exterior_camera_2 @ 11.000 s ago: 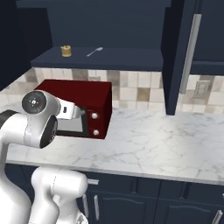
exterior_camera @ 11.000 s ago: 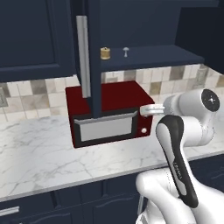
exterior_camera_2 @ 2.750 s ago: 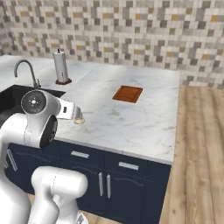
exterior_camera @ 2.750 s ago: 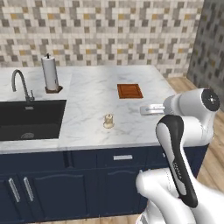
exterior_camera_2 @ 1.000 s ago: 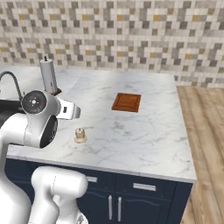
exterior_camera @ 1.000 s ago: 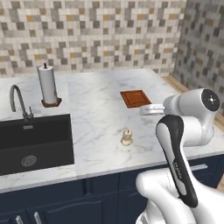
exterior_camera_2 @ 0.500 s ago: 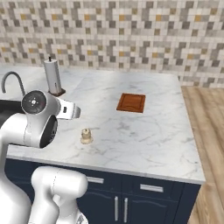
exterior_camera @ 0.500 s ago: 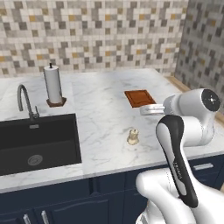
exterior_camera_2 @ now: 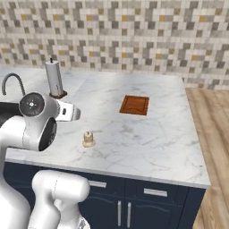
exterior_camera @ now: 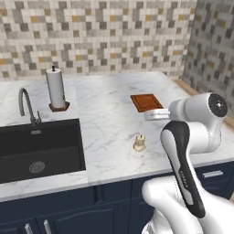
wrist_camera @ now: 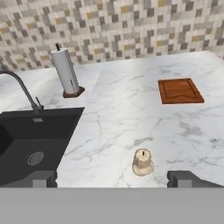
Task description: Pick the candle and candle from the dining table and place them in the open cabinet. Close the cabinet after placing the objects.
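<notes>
A small pale cream candle [wrist_camera: 142, 161] stands upright on the white marble dining table [wrist_camera: 122, 113], near its front edge. In the hand view my gripper [wrist_camera: 113, 178] is open, its two dark fingertips [wrist_camera: 183, 178] set wide apart, and the candle sits a little ahead of them, right of centre, untouched. The left base view shows the same candle [exterior_camera: 140, 143] left of and below my folded arm, with the gripper [exterior_camera: 149, 115] held above the table. From the right base view the candle [exterior_camera_2: 88, 139] is below the gripper [exterior_camera_2: 75, 114]. The cabinet is out of view.
A white paper-towel roll [exterior_camera: 56, 89] stands at the back left. A black sink [exterior_camera: 36, 148] with a curved faucet [exterior_camera: 27, 107] fills the left side. A brown cutting board [exterior_camera: 146, 102] lies to the right, behind the candle. Mosaic tile wall runs behind.
The base has driven from the wall cabinet and red microwave to the dining table. Over the last second only my arm shifted slightly. The gripper stayed open.
</notes>
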Available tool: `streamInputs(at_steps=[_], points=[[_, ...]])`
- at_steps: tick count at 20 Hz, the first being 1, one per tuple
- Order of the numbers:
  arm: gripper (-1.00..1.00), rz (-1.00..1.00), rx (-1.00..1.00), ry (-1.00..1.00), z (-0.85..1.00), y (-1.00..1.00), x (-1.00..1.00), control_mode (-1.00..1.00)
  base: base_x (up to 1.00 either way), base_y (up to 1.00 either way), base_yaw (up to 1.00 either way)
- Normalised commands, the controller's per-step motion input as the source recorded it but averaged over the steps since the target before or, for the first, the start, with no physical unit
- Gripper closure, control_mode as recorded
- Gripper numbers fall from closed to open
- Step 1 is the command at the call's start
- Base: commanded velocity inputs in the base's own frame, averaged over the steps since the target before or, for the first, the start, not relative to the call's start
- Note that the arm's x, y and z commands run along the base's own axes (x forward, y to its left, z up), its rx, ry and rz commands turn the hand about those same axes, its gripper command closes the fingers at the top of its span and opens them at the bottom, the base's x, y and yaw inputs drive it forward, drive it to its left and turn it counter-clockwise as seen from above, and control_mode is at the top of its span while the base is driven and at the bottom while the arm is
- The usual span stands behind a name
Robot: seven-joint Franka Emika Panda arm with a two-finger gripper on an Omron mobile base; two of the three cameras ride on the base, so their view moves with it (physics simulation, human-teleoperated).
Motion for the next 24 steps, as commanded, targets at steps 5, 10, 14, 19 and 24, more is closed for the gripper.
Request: streamInputs(at_steps=[5,10,14,19,24], points=[[-1.00,0.14,0.00,-0.12,-0.22,-0.11,0.03,-1.00,0.00,0.00,0.00],[-1.00,0.16,0.00,-0.03,-0.35,-0.14,0.29,-1.00,0.00,0.00,0.00],[-1.00,0.15,0.00,0.00,-0.38,-0.19,0.30,-1.00,0.00,0.00,0.00],[-1.00,0.16,0.00,0.00,-0.48,-0.25,0.24,-1.00,0.00,0.00,0.00],[-1.00,0.15,0.00,0.00,-0.48,-0.23,0.20,-1.00,0.00,0.00,0.00]])
